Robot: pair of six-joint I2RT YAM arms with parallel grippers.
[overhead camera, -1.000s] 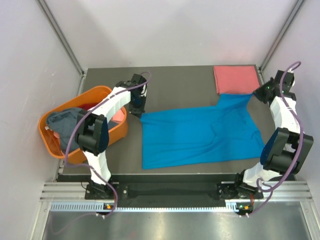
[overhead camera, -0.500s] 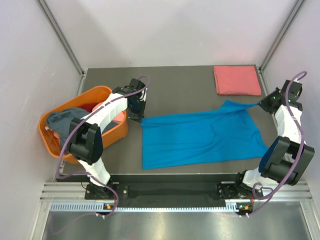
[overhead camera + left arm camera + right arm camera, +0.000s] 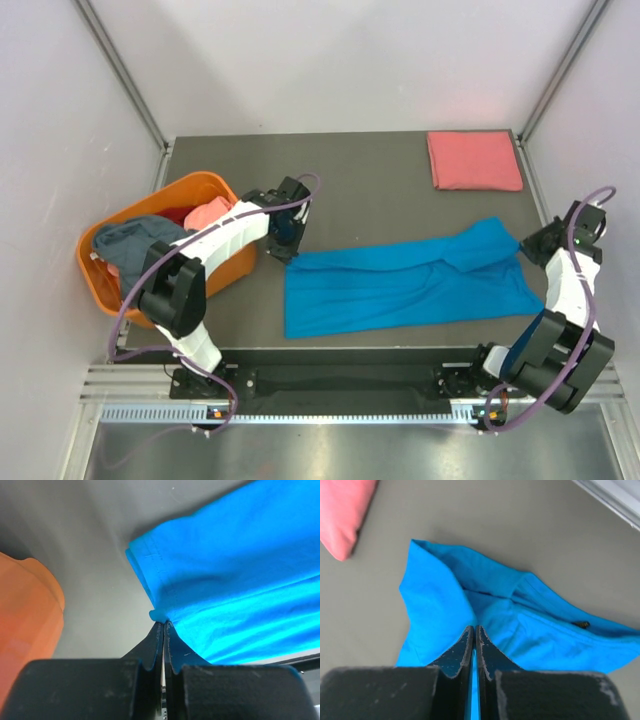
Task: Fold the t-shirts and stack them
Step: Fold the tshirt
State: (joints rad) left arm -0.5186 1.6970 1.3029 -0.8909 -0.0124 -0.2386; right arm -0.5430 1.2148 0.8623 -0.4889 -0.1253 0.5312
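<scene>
The bright blue t-shirt (image 3: pixel 400 285) lies spread across the table's near half, its far edge drawn toward me. My left gripper (image 3: pixel 288 250) is shut on its far left corner (image 3: pixel 159 614). My right gripper (image 3: pixel 527 248) is shut on its far right part (image 3: pixel 470 615), which is bunched and folded over. A folded salmon-pink t-shirt (image 3: pixel 474 160) lies at the far right; its corner shows in the right wrist view (image 3: pixel 342 510). A grey-blue t-shirt (image 3: pixel 130 245) and a salmon-pink one (image 3: pixel 210 214) sit in the basket.
The orange plastic basket (image 3: pixel 215 266) stands at the table's left edge, close to my left arm; its wall shows in the left wrist view (image 3: pixel 25 625). Metal frame posts rise at the far corners. The dark table (image 3: pixel 360 190) is bounded by white walls.
Both grippers have pulled the blue shirt's far edge toward the near side. The right corner left the pink shirt's edge, and the blue shirt now lies narrower.
</scene>
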